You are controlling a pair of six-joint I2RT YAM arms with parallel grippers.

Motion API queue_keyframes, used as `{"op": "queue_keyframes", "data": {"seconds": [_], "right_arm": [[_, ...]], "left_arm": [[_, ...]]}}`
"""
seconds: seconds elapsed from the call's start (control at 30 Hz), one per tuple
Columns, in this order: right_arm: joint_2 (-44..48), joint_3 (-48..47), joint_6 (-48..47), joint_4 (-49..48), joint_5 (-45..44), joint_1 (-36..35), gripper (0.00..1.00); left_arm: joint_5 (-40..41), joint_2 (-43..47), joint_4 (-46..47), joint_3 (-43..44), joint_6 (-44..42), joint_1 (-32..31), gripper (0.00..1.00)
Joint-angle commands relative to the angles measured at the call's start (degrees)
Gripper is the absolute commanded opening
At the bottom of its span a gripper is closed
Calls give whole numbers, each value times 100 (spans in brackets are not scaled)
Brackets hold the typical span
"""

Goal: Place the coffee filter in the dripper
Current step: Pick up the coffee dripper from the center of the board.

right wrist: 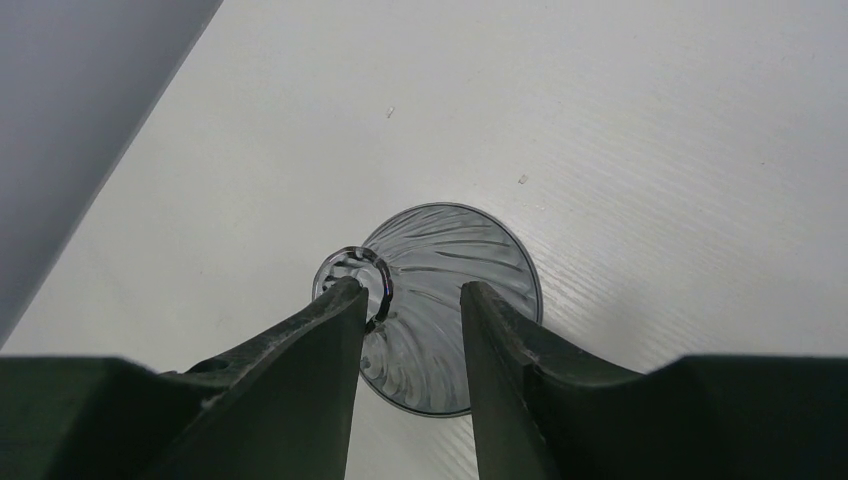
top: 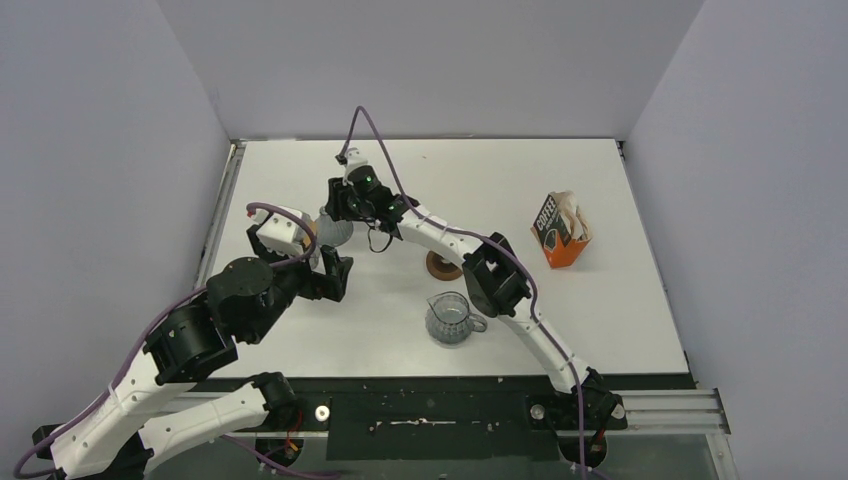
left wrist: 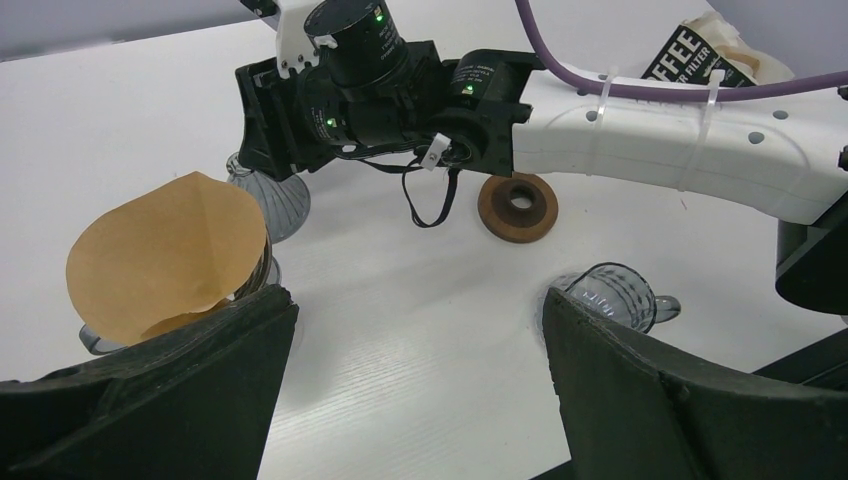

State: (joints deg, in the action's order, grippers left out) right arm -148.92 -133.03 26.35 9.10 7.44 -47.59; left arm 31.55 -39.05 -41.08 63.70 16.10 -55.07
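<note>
Right gripper [right wrist: 412, 292] astride the smoky dripper [right wrist: 450, 240], jaws slightly apart.

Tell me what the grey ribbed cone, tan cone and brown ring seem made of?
Grey ribbed cone: glossy, smoky see-through plastic or glass, with highlights on its ribs. Tan cone: matte thin paper, creased fold. Brown ring: likely wood or cork, dull surface.
</note>
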Motion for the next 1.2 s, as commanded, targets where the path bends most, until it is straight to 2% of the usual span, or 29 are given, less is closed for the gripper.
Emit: {"op": "queue_keyframes", "data": {"seconds": [0.0, 0.37, 0.63, 0.8, 1.17], "right_arm": [[216, -60, -473, 497, -309, -57, 39], [782, 515, -869, 1005, -295, -3, 38], [1447, 1392, -1104, 1334, -216, 48, 34], [1920, 1888, -1316, 1664, -248, 52, 30], [2777, 2615, -1839, 2641, -478, 42, 29]], "left_arm": [[19, 37, 100, 188, 36, 14, 91], [-34, -32, 230, 169, 8, 14, 91], [-48, -74, 320, 172, 7, 14, 92], [-54, -129, 378, 178, -14, 14, 91], [-166, -306, 523, 118, 4, 14, 92]]}}
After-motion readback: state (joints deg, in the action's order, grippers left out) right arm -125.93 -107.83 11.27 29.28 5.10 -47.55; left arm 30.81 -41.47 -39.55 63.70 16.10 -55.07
